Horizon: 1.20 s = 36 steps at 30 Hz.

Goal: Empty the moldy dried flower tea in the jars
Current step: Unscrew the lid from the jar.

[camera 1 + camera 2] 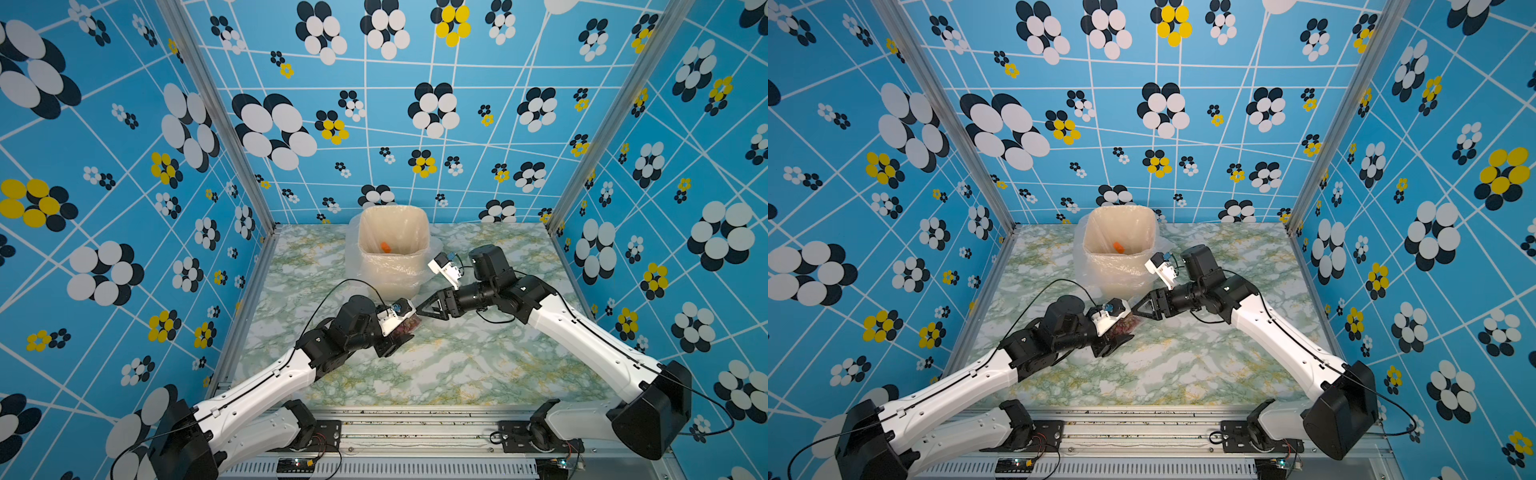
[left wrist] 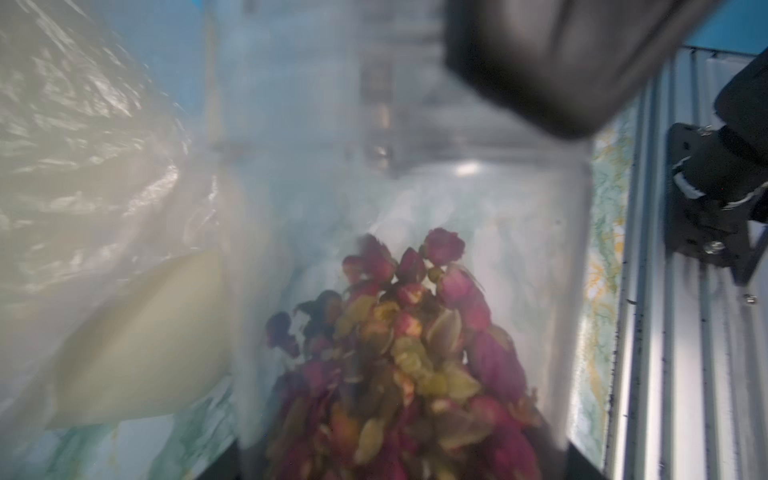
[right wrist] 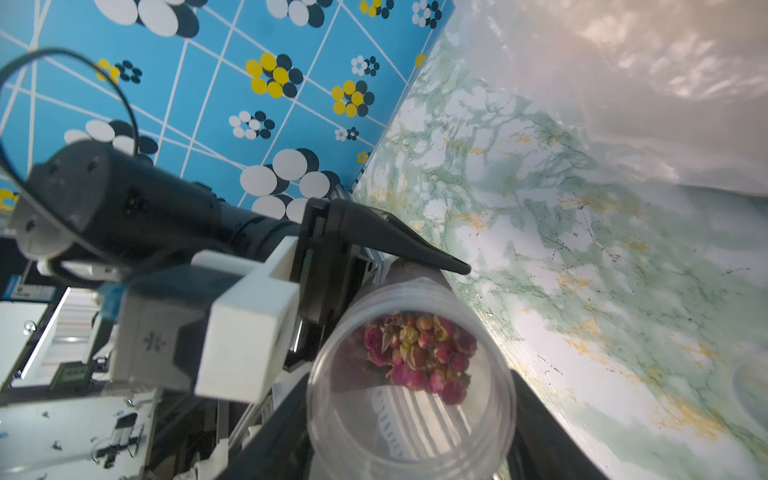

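Likely lab: patterned enclosure, aluminium frame

Both top views high over table, wrist views close, sharing jar

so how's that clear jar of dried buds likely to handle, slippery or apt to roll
Probably stiff: the jar holds its round shape in the left gripper. Likely slippery and apt to roll, with smooth clear cylindrical walls. Probably light: the dried flower tea fills only part of it.
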Available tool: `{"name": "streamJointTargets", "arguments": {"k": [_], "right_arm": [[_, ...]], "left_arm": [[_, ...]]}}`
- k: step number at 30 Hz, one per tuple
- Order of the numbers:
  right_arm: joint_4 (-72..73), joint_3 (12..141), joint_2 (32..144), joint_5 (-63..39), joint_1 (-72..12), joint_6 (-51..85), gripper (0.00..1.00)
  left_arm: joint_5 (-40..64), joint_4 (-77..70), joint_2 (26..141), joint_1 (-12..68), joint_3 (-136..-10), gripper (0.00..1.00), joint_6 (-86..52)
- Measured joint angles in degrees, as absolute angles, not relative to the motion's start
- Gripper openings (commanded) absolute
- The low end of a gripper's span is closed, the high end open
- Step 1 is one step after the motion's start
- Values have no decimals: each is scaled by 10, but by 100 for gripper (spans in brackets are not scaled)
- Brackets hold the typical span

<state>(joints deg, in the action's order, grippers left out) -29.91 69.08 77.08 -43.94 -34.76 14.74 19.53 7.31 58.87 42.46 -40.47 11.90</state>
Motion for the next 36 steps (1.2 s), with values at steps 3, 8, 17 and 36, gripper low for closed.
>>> {"name": "streamJointTargets", "arguments": {"k": [3,8,17,36], "right_arm": [[-302,691,762,-458,-348,58,32],[-313,700,752,-489,-348,-72,32],[-359,730,759,-514,-347,-223,32],[-243,678,727,-496,-333,-117,81]], "left_arm": [[306,69,592,392,-405,7,78],[442,47,603,363,-405,7,29],[549,15,628,350,-405,7,-14],[427,13,592,349,-405,6,5]]}}
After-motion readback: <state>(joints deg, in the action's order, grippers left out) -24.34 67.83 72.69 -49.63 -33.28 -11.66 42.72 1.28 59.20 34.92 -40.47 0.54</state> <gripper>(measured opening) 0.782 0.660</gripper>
